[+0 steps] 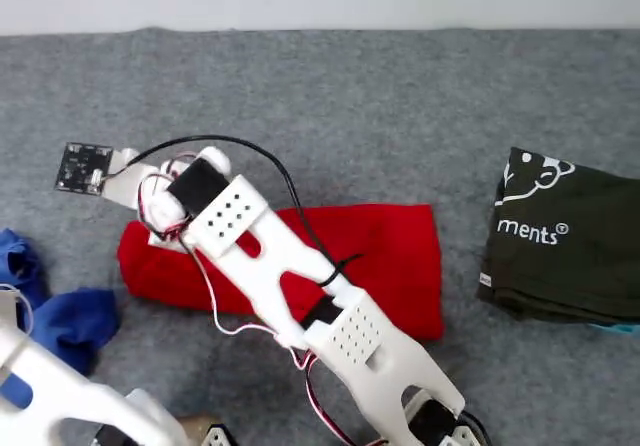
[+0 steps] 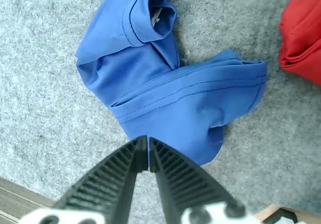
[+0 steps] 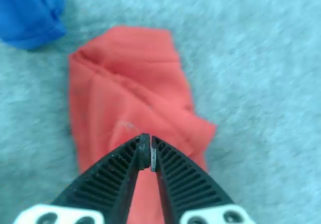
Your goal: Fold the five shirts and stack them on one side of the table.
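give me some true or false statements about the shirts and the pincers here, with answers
1. The red shirt lies between the blue shirt and the dark green shirt. True.
2. The blue shirt is neatly folded. False: it lies crumpled.
3. The right pincer is wide open. False: it is shut, over the red shirt.
4. The dark green shirt is folded. True.
5. The left pincer is shut. True.

grey felt table (image 1: pixel 400 96): red shirt (image 1: pixel 400 256) centre, blue shirt (image 1: pixel 70 321) left, dark folded shirt (image 1: pixel 570 256) right
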`<state>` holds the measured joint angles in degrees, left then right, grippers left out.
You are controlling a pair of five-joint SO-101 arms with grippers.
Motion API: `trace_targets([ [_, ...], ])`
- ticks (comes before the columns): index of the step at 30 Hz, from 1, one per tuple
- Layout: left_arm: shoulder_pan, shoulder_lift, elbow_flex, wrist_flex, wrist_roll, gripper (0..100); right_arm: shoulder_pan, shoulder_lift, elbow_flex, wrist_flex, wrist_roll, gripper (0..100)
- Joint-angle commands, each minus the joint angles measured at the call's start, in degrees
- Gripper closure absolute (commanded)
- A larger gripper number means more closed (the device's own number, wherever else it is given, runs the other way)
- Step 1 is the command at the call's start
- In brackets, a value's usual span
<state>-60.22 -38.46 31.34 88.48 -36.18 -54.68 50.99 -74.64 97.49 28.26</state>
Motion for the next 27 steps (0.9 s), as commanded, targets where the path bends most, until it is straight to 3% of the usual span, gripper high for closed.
trace_targets([
  [1,0.09,-1.41,-0.84,-0.62,-0.26,98,-0.75,1.10,-1.49,2.42,-2.99,98.8],
  [8,0.18,-1.32,-0.84,-0.62,-0.26,98,6.46,11.91,0.00,-1.10,-2.99,98.8],
  [13,0.09,-1.49,-0.84,-0.62,-0.35,98,12.00,13.85,-3.78,-4.70,2.02,98.8],
  [19,0.35,-1.49,-0.84,-0.70,-0.35,98,9.54,13.93,-14.59,-3.74,2.20,98.8],
  [27,0.18,-1.67,-0.84,-0.70,-0.35,98,3.21,16.84,-14.68,-0.75,2.11,98.8],
])
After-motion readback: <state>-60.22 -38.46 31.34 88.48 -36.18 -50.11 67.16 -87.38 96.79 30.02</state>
